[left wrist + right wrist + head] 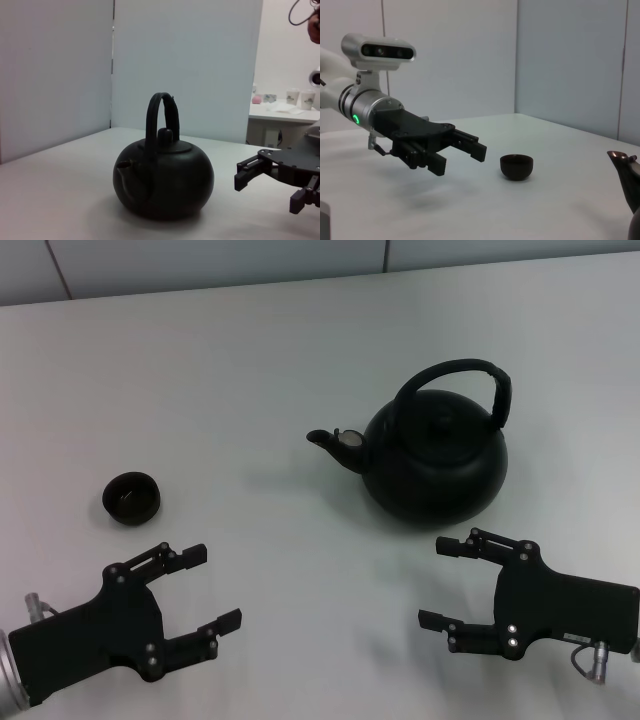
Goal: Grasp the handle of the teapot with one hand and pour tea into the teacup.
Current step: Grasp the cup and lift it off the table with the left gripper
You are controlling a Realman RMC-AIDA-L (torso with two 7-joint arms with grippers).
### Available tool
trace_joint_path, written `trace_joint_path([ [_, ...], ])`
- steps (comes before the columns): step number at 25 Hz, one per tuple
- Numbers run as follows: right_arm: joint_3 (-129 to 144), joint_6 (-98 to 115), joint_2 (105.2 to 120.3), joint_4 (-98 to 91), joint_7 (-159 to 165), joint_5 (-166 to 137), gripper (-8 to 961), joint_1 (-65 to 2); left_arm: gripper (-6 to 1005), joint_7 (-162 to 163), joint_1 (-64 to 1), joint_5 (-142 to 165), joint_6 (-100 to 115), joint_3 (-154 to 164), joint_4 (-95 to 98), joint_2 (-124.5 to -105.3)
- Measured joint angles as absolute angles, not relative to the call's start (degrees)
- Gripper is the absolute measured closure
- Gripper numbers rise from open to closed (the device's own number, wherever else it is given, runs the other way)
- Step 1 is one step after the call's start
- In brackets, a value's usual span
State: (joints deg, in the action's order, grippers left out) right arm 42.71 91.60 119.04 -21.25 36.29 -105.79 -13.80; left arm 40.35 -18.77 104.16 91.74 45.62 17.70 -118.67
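Observation:
The teapot (435, 465) stands upright on the white table, right of centre, its spout pointing toward my left side. Its handle (470, 368) arches over the lid. The teacup (131, 498) sits upright at the left, well apart from the teapot. My right gripper (432, 583) is open and empty, low over the table just in front of the teapot. My left gripper (218, 587) is open and empty, in front of the teacup. The left wrist view shows the teapot (165, 180), its handle (162, 107) and my right gripper (267, 192). The right wrist view shows the teacup (516, 166), my left gripper (460, 159) and the teapot's spout (620, 156).
The white table (250, 370) runs back to a pale wall. In the left wrist view a side table (285, 114) with paper cups stands far behind, off the work surface.

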Motion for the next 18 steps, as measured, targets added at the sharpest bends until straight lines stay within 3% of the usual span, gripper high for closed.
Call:
trace_joint_path([
  [1, 42.7, 91.6, 119.05, -21.2, 36.3, -105.8, 136, -13.8, 194, 40.1, -18.7, 104.1, 91.7, 45.6, 17.6, -118.68],
  [18, 42.6, 90.3, 118.89, -21.2, 36.1, -105.7, 136, -13.7, 194, 39.0, -18.8, 104.1, 90.9, 45.6, 15.8, -118.54],
])
